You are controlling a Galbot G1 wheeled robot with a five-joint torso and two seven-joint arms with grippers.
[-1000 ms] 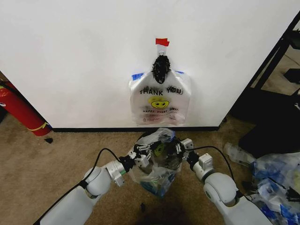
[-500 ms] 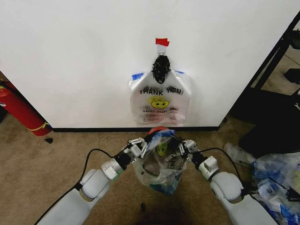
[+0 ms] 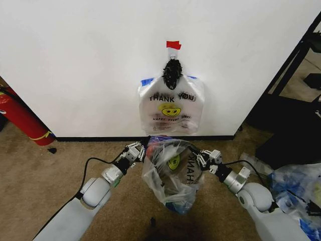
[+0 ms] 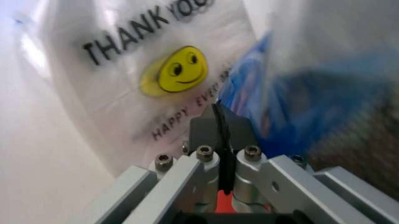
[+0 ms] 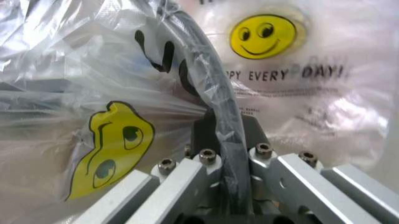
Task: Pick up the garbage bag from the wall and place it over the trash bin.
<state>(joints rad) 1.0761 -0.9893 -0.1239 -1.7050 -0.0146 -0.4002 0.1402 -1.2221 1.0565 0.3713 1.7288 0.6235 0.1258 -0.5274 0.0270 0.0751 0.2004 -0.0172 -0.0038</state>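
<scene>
The garbage bag [image 3: 173, 188], thin white plastic with black print and a yellow smiley, hangs stretched between my two grippers low in front of the wall [image 3: 75, 60]. The trash bin's dark round rim [image 3: 152, 156] shows through the plastic inside the bag's mouth. My left gripper [image 3: 139, 150] is shut on the bag's left edge, next to a blue-tinted handle [image 4: 268, 93]. My right gripper [image 3: 201, 159] is shut on the right edge. In the right wrist view its fingers clamp the bag [image 5: 112, 140] where it wraps the bin's rim [image 5: 206, 70].
A flat bundle of same-print bags [image 3: 171, 108] hangs on the wall under a black knot, just beyond the grippers. A red fire extinguisher [image 3: 20, 118] leans at the left. A heap of clear and blue plastic [image 3: 296, 191] and a black shelf frame [image 3: 301, 60] stand at the right.
The left arm has moved a little toward the wall and the grippers have drawn apart. The bag's mouth is spread wider and the dark rim shows inside it.
</scene>
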